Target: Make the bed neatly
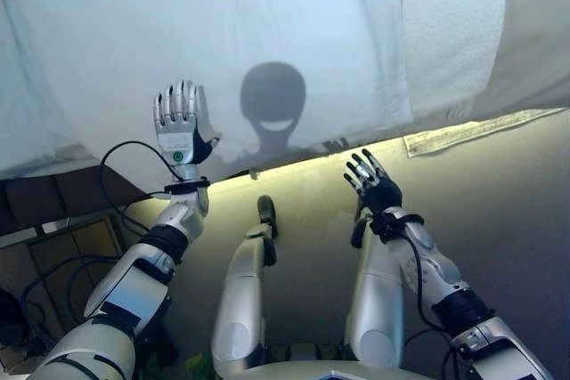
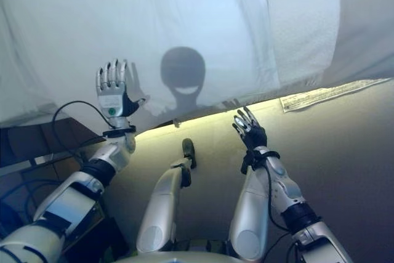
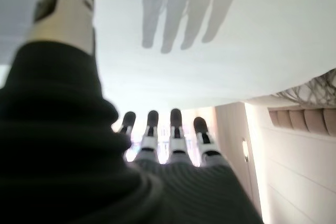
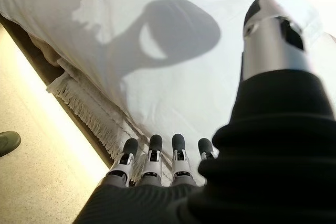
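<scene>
Nearest us, our right hand [image 1: 372, 182] hangs over the floor [image 1: 499, 220] just short of the bed's edge with fingers spread and nothing in them, and our left hand [image 1: 181, 124] is raised flat-fingered and equally empty above the white sheet [image 1: 267, 24], which we judge a ready stance before smoothing or tugging it. Farther on, the sheet lies mostly smooth across the bed, a fringed cover [image 4: 100, 121] shows beneath its edge, and a textured white blanket [image 1: 454, 33] lies on its right side.

One white sheet [image 1: 223, 33], one textured blanket [image 1: 450, 33] (fringed edge), two hands.
</scene>
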Motion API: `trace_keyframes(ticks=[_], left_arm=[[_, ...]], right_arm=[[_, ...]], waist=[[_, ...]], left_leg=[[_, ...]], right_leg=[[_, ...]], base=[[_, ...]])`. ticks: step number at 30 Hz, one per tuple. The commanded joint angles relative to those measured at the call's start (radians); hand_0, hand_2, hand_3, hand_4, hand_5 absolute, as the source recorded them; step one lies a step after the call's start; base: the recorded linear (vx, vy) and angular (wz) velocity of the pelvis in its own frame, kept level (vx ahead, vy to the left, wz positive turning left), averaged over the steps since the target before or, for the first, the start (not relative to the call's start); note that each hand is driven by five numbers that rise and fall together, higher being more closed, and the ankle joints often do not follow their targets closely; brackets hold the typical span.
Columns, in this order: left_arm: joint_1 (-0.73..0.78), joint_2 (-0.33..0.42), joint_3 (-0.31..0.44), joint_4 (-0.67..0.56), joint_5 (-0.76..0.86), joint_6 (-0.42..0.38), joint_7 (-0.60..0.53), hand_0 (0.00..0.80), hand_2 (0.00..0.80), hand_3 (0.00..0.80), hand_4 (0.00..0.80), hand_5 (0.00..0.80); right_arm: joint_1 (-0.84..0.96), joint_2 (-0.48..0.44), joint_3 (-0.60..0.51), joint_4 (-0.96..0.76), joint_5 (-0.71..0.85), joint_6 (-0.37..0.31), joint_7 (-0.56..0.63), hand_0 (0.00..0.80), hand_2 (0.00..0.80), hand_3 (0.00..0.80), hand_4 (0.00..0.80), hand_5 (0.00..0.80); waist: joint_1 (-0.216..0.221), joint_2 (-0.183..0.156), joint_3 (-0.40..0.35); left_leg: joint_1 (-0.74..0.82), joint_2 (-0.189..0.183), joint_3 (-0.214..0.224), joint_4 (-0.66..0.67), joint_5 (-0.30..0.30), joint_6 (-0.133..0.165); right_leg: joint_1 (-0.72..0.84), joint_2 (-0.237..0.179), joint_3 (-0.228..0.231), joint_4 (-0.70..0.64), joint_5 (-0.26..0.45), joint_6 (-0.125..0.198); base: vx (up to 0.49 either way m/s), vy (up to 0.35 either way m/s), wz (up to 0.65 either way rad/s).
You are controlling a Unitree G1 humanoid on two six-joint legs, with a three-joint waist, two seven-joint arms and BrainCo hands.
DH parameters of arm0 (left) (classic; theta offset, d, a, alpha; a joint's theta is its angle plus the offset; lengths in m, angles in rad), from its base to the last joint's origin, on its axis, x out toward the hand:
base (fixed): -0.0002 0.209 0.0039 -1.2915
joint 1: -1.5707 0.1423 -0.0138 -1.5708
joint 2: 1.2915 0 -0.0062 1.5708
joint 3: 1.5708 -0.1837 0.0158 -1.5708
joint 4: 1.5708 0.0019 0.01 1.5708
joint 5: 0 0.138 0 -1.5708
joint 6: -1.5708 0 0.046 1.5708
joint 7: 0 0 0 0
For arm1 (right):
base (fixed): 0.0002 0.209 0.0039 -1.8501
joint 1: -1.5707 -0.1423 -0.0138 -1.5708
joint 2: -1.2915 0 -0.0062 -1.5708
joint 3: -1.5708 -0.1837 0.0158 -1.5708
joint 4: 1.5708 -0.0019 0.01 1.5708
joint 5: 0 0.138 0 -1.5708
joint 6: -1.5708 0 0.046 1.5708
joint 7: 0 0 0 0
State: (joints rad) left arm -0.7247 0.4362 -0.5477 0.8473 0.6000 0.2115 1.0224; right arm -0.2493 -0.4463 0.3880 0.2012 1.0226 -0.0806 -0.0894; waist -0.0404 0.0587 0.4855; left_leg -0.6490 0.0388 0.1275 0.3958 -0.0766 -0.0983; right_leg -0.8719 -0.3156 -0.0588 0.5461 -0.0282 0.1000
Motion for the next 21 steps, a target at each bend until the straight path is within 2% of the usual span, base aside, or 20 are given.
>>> trace_keyframes(ticks=[1, 5, 10, 16, 21], left_arm=[[-0.078, 0.048, 0.038, 0.024, -0.081, 0.003, 0.053, 0.0, 0.0, 0.0, 0.0, 0.0], [-0.103, 0.058, 0.044, 0.018, -0.12, 0.033, -0.014, 0.0, 0.0, 0.0, 0.0, 0.0], [-0.119, 0.058, 0.043, 0.04, -0.15, 0.066, -0.081, 0.0, 0.0, 0.0, 0.0, 0.0], [-0.131, 0.069, 0.047, 0.051, -0.211, 0.112, -0.124, 0.0, 0.0, 0.0, 0.0, 0.0], [-0.15, 0.073, 0.038, 0.04, -0.194, 0.114, -0.199, 0.0, 0.0, 0.0, 0.0, 0.0]], right_arm=[[-0.008, -0.014, 0.026, -0.135, -0.016, -0.004, -0.02, 0.0, 0.0, 0.0, 0.0, 0.0], [-0.008, -0.032, 0.025, -0.167, -0.003, 0.005, -0.022, 0.0, 0.0, 0.0, 0.0, 0.0], [-0.018, -0.027, 0.017, -0.173, 0.014, 0.022, -0.015, 0.0, 0.0, 0.0, 0.0, 0.0], [-0.013, -0.024, -0.003, -0.189, 0.038, 0.018, -0.015, 0.0, 0.0, 0.0, 0.0, 0.0], [-0.006, -0.04, -0.027, -0.215, 0.046, 0.022, -0.002, 0.0, 0.0, 0.0, 0.0, 0.0]], waist=[[-0.002, -0.004, 0.034], [-0.008, -0.001, 0.034], [-0.018, 0.002, 0.034], [-0.027, 0.001, 0.034], [-0.039, 0.001, 0.034]], left_leg=[[-0.124, -0.006, -0.051, 0.019, 0.106, 0.031], [-0.219, -0.002, -0.028, 0.214, 0.01, 0.052], [-0.292, -0.003, -0.018, 0.384, -0.079, 0.079], [-0.361, 0.0, -0.014, 0.477, -0.124, 0.092], [-0.397, 0.011, 0.0, 0.53, -0.147, 0.096]], right_leg=[[-0.009, 0.009, -0.002, -0.048, 0.116, 0.111], [-0.099, 0.001, 0.038, 0.145, 0.065, 0.081], [-0.158, -0.004, 0.068, 0.278, 0.013, 0.058], [-0.223, 0.007, 0.094, 0.341, 0.0, 0.053], [-0.257, 0.01, 0.108, 0.376, -0.007, 0.051]], base=[[-0.077, -0.011, -0.07], [-0.017, 0.025, -0.09], [0.06, 0.018, -0.07], [0.017, -0.007, -0.03], [-0.004, 0.014, -0.02]])
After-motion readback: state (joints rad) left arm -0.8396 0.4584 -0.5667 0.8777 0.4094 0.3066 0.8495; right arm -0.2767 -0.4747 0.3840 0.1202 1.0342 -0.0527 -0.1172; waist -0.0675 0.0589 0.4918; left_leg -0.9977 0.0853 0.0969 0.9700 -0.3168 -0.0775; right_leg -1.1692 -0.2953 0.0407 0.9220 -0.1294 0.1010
